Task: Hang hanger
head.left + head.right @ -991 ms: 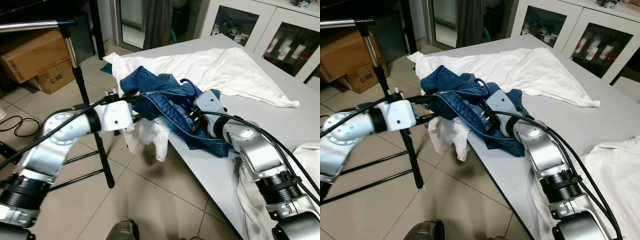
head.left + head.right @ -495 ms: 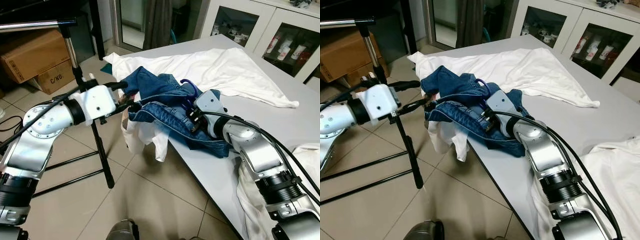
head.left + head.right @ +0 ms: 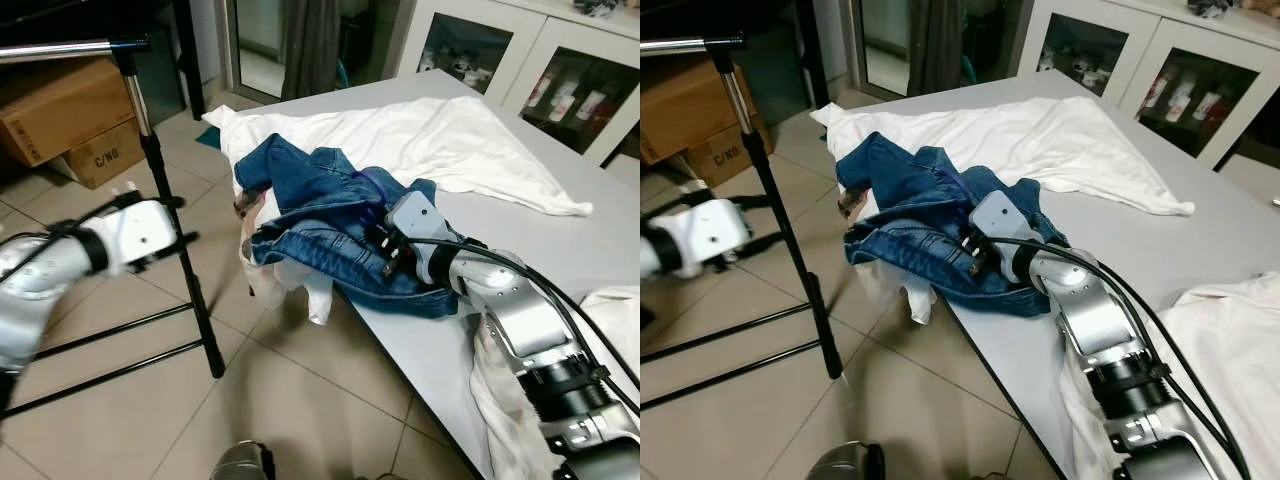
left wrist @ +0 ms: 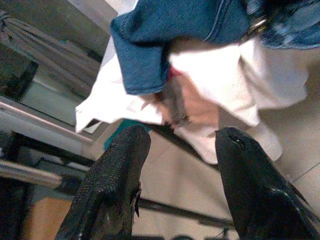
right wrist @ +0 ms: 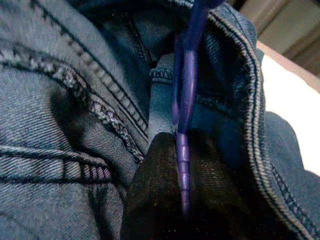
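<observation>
1. The desk [image 3: 560, 240] carries a white sheet [image 3: 450, 140] and a heap of clothes at its near corner; a clothes rail [image 3: 150, 150] stands on the floor just beside it.
2. The denim jacket [image 3: 320, 215] lies crumpled at the desk edge, partly overhanging. It is probably heavy, soft and floppy, so it will drag and sag when lifted.
3. The hanger [image 5: 186, 100], purple and thin, is buried in the jacket. It looks stiff and smooth: best held at the neck below the hook.
4. The right end effector [image 5: 181, 200] is clamped on the hanger's stem.
5. The left end effector [image 4: 175, 195] hangs spread apart, holding nothing, near the rail.
</observation>
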